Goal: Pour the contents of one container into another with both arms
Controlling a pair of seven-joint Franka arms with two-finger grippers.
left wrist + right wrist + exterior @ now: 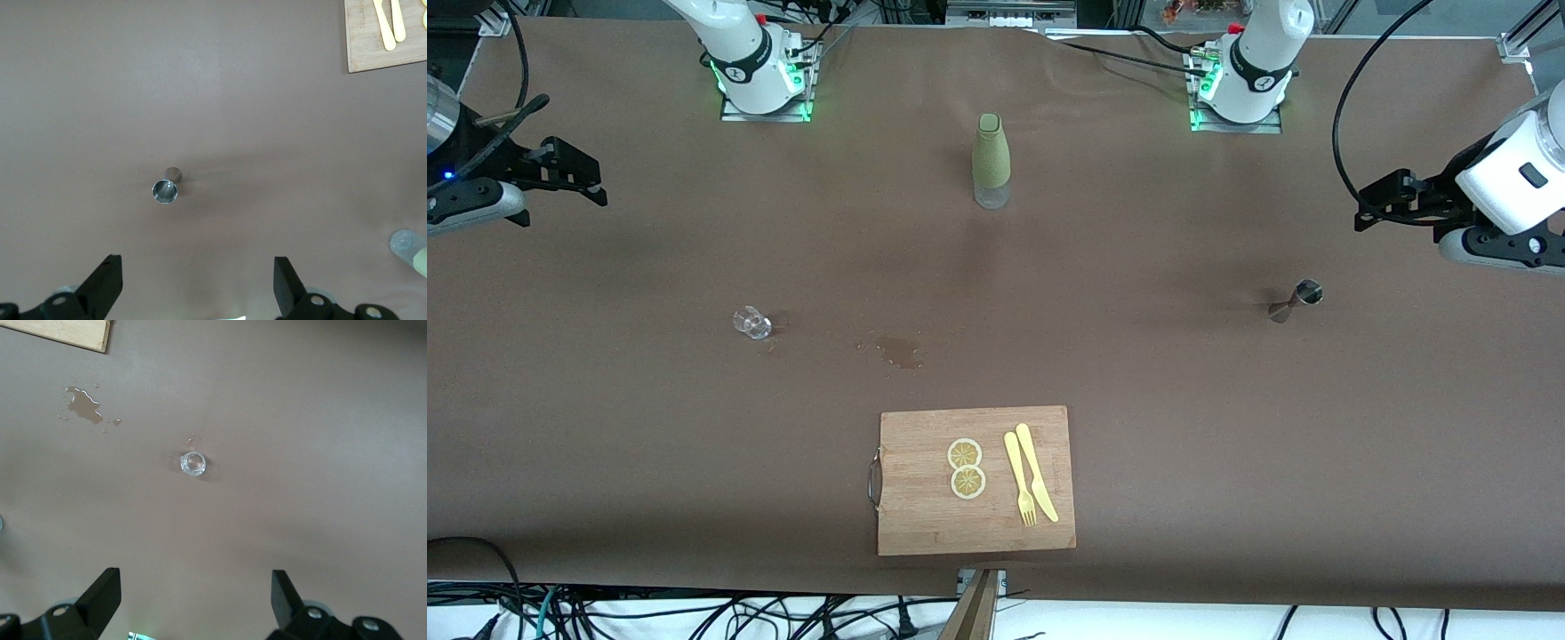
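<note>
Brown mat, nothing poured yet. Front view: steel jigger [1296, 300] at 3 o'clock, small clear glass [751, 322] at 9, both untouched; left gripper [1383, 206] and right gripper [574, 178] wait at table ends. Wrist views: both w/ jaws wide apart, empty, each hanging over its own vessel. All steps left.

Shiny metal jigger [1296, 300], clear glass [751, 322], wooden board [925, 524].
</note>
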